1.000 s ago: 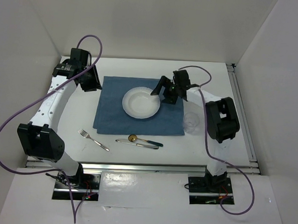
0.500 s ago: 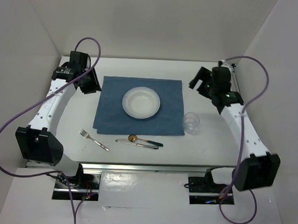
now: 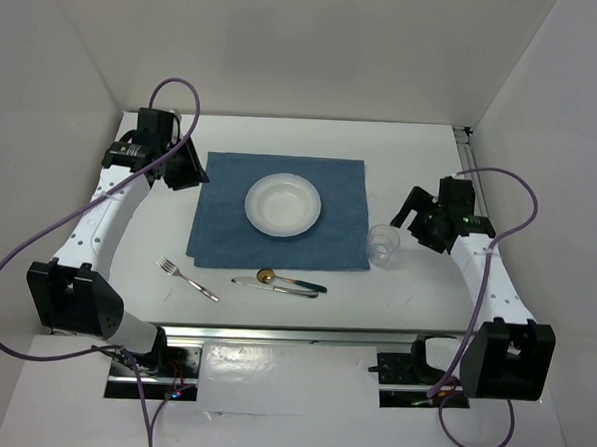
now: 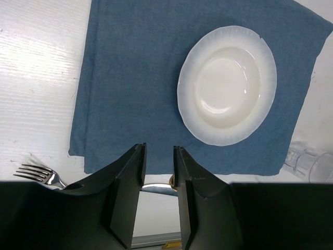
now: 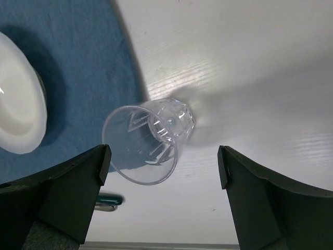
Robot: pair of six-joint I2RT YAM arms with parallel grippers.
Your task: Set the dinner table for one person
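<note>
Down from the upper right, right gripper (image 3: 412, 219) now faces the glass (image 3: 383, 244) at mid-right — jaws wide, empty — probably the next pick; left gripper (image 4: 158, 156) narrowly parted, empty.

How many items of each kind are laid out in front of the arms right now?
Blue placemat: 1
White plate: 1
Clear glass: 1
Fork: 1
Spoon: 1
Knife: 1
Total on the dinner table: 6
</note>
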